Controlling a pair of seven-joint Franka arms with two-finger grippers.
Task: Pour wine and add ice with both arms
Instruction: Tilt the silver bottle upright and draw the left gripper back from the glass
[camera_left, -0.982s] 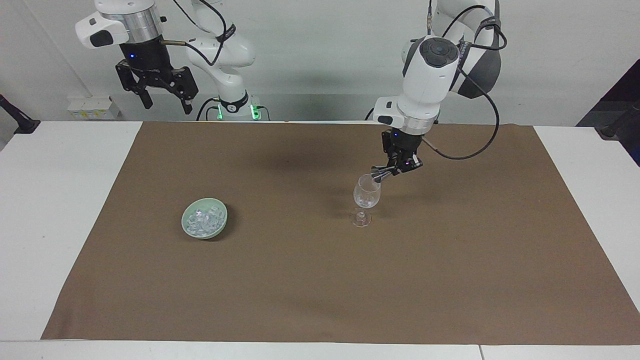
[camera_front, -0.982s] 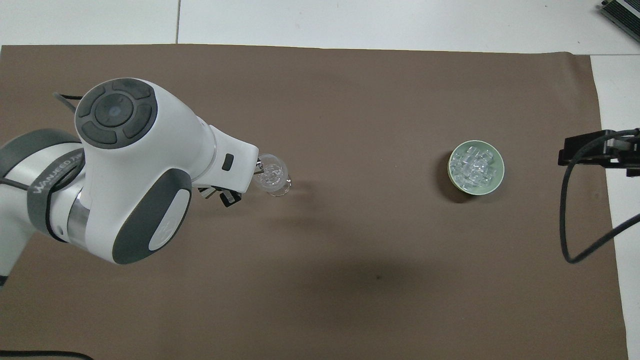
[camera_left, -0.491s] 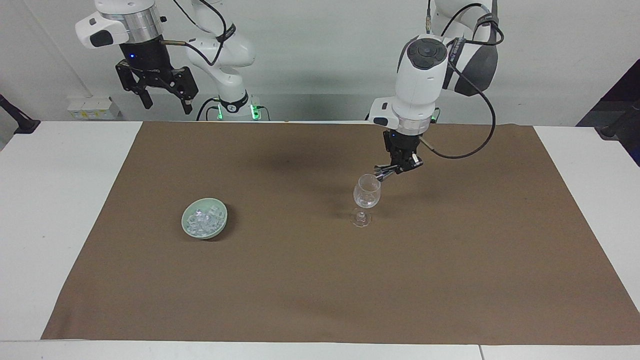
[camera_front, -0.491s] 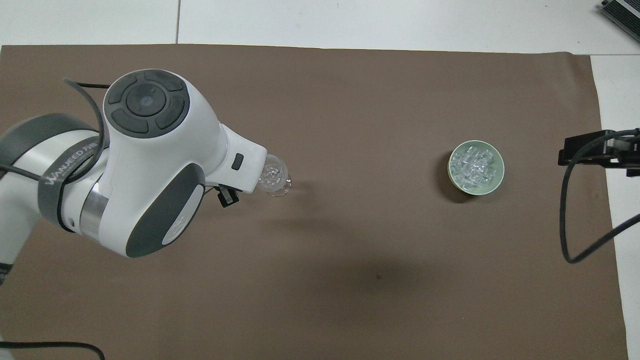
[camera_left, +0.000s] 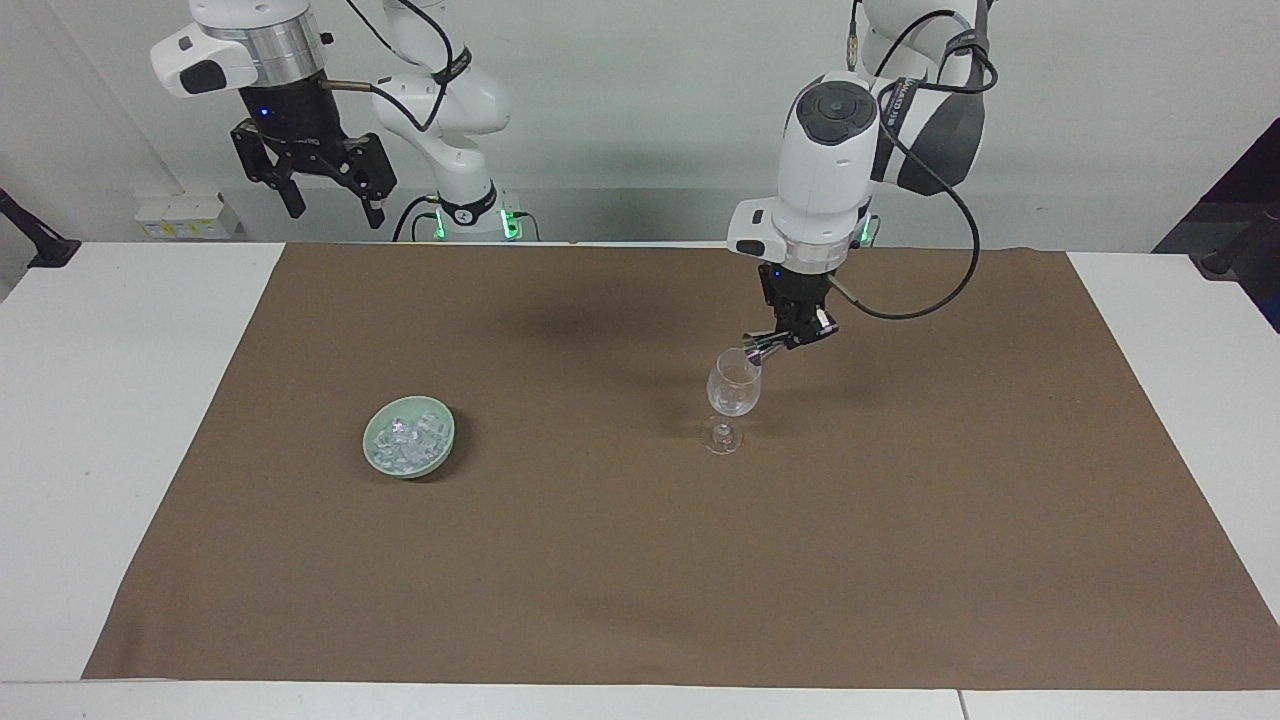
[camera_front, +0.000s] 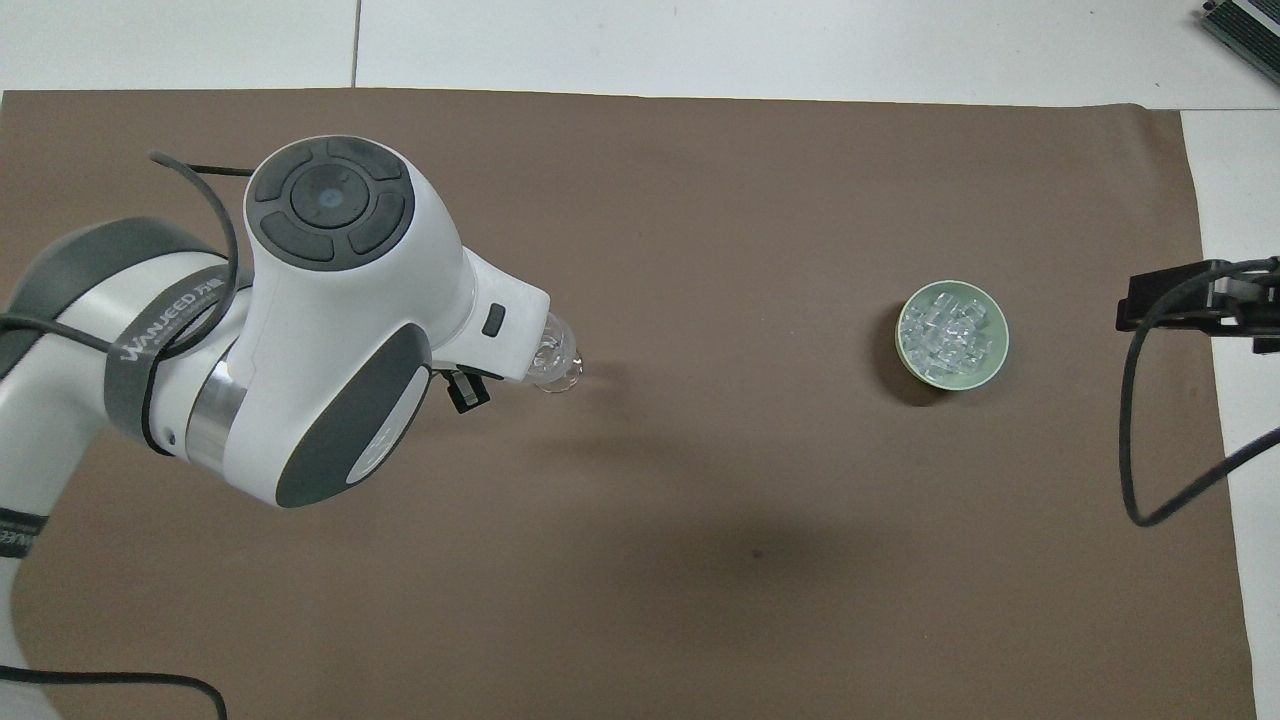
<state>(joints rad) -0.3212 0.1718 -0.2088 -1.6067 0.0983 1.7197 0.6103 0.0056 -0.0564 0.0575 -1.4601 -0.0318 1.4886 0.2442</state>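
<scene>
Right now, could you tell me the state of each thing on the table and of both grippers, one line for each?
wine glass: upright on the brown mat, with small clear pieces inside.
bowl: upright on the mat, toward the right arm's end, holding ice.
left gripper: shut, at the rim of the wine glass.
right gripper: open, raised near its base, waiting, holding nothing.
brown mat: lying flat.

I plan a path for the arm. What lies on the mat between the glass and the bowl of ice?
Nothing: between the glass and the bowl only bare brown mat shows, in both views.
</scene>
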